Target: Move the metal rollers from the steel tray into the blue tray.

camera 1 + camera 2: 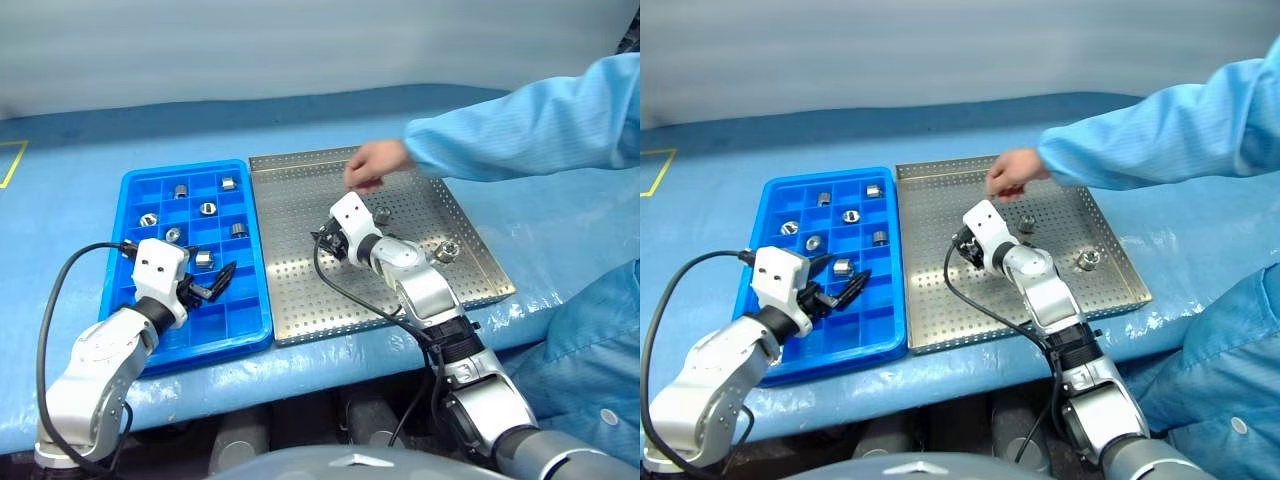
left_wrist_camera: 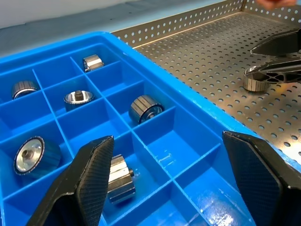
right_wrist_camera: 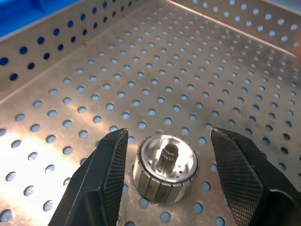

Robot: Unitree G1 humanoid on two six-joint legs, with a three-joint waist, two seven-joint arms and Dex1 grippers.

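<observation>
The right claw (image 3: pixel 164 179), open and empty, straddles one small shiny ribbed metal roller (image 3: pixel 165 168) upright on the perforated grey steel tray (image 1: pixel 470 290) (a person's hand (image 1: pixel 374 165) hovers just beyond), so centre, lower and close before carrying it left to the compartmented blue plastic tray (image 1: pixel 250 335), where the left claw (image 2: pixel 178 188) waits wide open and empty.

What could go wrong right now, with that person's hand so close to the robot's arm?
The person's hand hovers just beyond the right gripper, so a lift might bump it. That gripper's open fingers straddle a metal roller without touching; closing off-centre could tip or push it across the steel tray.
</observation>
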